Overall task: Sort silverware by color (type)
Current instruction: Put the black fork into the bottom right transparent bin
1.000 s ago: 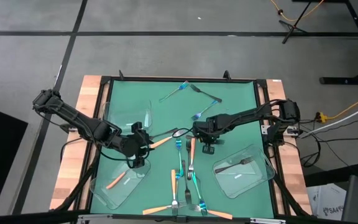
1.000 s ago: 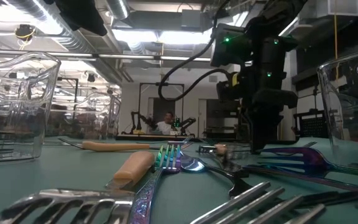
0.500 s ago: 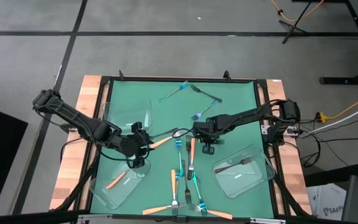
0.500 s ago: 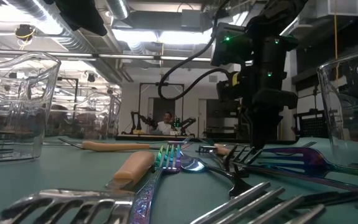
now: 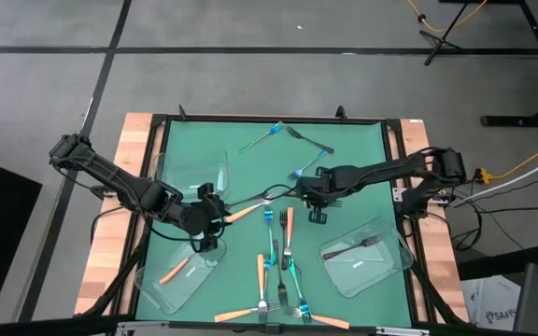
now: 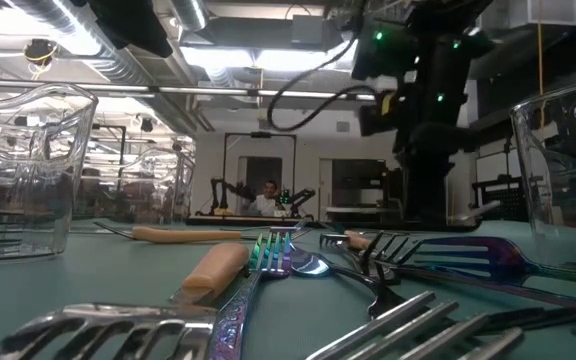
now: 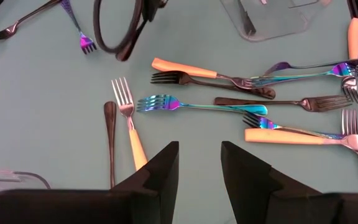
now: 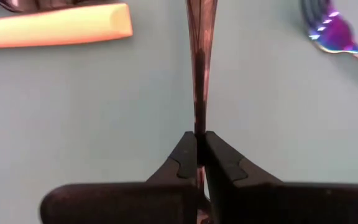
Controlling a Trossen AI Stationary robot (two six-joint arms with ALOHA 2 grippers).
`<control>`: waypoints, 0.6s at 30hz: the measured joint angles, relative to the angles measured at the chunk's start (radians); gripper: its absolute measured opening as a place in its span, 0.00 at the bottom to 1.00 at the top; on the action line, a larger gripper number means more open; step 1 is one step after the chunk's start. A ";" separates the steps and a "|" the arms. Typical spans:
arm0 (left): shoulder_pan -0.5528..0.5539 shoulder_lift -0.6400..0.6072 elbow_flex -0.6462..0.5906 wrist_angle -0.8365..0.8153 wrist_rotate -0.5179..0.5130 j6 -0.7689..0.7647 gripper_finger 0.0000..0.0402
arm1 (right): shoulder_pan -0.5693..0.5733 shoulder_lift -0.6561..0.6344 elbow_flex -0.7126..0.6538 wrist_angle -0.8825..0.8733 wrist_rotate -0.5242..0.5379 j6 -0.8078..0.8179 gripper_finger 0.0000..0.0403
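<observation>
Now the green table (image 5: 344, 135) has many small forks spread over its middle and front, some orange, some shiny blue, some dark. They look thin, light, hard and slippery, so the slim handle is the best place to pinch. The right gripper (image 8: 197, 151) is by the table's middle, its jaws squeezed tight on a dark fork (image 8: 201, 25). The left gripper (image 7: 199, 163) waits near the orange forks, jaws apart, holding nothing.
</observation>
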 joint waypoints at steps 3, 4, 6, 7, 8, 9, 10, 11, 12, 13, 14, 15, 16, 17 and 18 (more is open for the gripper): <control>0.000 0.000 0.000 0.000 0.000 0.000 0.28 | 0.000 -0.038 0.000 -0.016 0.001 -0.002 0.01; 0.000 0.000 0.000 0.000 0.000 0.000 0.28 | 0.000 -0.054 0.000 -0.019 0.001 -0.006 0.01; 0.000 0.000 0.000 0.000 0.000 0.000 0.28 | 0.000 -0.082 0.001 -0.018 0.001 -0.020 0.01; 0.000 0.000 0.000 0.000 0.000 0.000 0.28 | 0.000 -0.095 0.001 -0.018 0.000 -0.023 0.01; 0.000 0.000 0.000 0.000 0.000 0.000 0.28 | 0.000 -0.108 0.003 -0.020 0.000 -0.024 0.01; 0.000 0.000 0.000 0.000 0.000 0.000 0.28 | 0.000 -0.122 0.005 -0.022 -0.001 -0.025 0.01; 0.000 0.000 0.000 -0.001 0.000 0.000 0.28 | 0.000 -0.136 0.010 -0.025 -0.001 -0.026 0.01; 0.000 0.000 0.000 0.000 0.000 0.000 0.28 | 0.000 -0.149 0.016 -0.025 -0.001 -0.031 0.01; 0.000 0.000 0.000 0.000 0.000 0.000 0.28 | 0.001 -0.162 0.023 -0.027 -0.004 -0.042 0.01; 0.000 0.000 0.000 0.000 -0.001 0.000 0.28 | 0.001 -0.174 0.032 -0.032 -0.008 -0.050 0.01; 0.000 0.000 0.000 0.000 -0.001 0.000 0.28 | 0.002 -0.185 0.042 -0.040 -0.008 -0.054 0.01; 0.000 0.000 0.000 0.000 -0.001 0.000 0.28 | 0.002 -0.195 0.054 -0.048 -0.008 -0.055 0.01; 0.000 0.000 0.000 0.000 -0.001 0.000 0.28 | 0.002 -0.204 0.067 -0.054 -0.008 -0.055 0.01; 0.000 0.000 0.000 0.000 -0.001 0.000 0.28 | 0.002 -0.212 0.081 -0.061 -0.009 -0.055 0.01; 0.000 0.000 0.000 0.000 -0.001 0.000 0.28 | 0.002 -0.218 0.097 -0.070 -0.009 -0.059 0.01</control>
